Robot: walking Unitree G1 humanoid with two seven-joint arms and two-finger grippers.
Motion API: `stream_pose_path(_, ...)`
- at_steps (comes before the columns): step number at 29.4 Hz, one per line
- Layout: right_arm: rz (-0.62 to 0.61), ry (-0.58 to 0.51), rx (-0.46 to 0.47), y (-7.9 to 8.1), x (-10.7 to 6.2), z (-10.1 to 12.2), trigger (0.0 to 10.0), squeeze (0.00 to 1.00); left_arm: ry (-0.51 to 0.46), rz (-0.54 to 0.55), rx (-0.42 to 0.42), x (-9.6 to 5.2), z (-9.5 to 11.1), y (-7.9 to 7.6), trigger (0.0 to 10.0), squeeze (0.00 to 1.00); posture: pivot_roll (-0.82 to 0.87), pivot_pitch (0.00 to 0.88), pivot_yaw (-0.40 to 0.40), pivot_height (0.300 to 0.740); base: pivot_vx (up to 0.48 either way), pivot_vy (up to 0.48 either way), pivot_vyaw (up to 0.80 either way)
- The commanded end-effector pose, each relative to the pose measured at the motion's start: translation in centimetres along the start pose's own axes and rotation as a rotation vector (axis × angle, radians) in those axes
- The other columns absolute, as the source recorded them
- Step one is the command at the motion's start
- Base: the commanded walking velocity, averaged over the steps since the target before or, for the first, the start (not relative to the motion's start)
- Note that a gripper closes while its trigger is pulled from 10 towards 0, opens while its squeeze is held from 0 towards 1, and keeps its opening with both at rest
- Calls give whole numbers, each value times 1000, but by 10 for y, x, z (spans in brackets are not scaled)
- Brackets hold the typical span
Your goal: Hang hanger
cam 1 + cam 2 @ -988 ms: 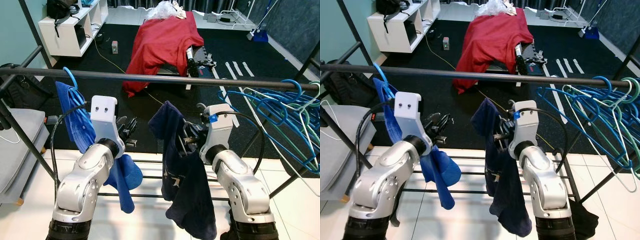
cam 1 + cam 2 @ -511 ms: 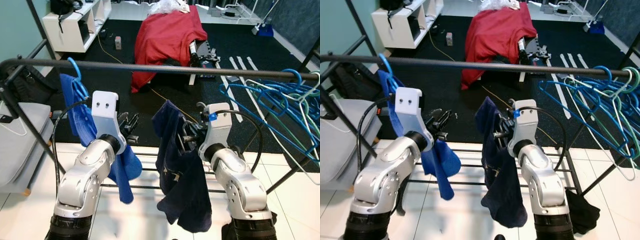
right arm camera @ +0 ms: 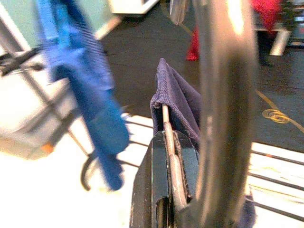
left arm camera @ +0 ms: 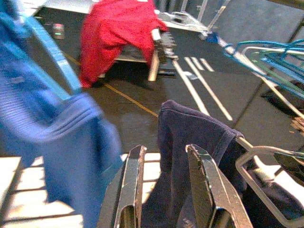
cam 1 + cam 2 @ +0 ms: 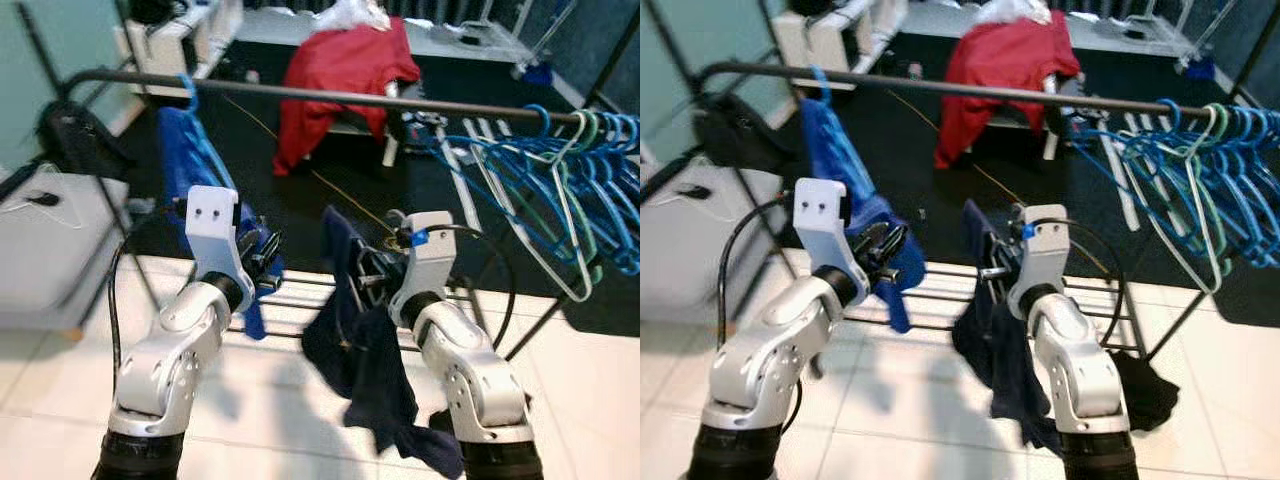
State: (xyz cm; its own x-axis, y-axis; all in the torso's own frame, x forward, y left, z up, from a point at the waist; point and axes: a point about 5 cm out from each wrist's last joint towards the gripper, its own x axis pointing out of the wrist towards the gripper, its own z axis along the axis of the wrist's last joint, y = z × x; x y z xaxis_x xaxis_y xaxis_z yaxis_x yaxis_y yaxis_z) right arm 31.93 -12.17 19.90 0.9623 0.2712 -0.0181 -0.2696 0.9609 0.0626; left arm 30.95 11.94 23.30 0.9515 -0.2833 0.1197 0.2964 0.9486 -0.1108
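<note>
My right end effector [image 5: 372, 277] is clamped on the navy-draped hanger [image 3: 169, 142], and the rail [image 5: 330, 93] runs crosswise above it, toward the frame's top.

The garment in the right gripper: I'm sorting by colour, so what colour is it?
Dark navy garment, clearest in the left eye view.

Matt navy cloth garment [image 5: 375, 365] on a thin metal wire hanger [image 3: 170, 159]
</note>
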Motion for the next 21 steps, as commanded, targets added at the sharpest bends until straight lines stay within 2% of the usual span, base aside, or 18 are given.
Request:
stream_pose_path(1,-8,-21,8,-3,-3,2,10000,0,11,-13,2,0,-2,-2,10000,0,4,157,-28,740,-315,0,0)
stream_pose_path(21,-21,-4,46,-4,-3,-3,10000,0,68,-23,58,2,-8,2,10000,0,6,145,-16,740,-16,0,0)
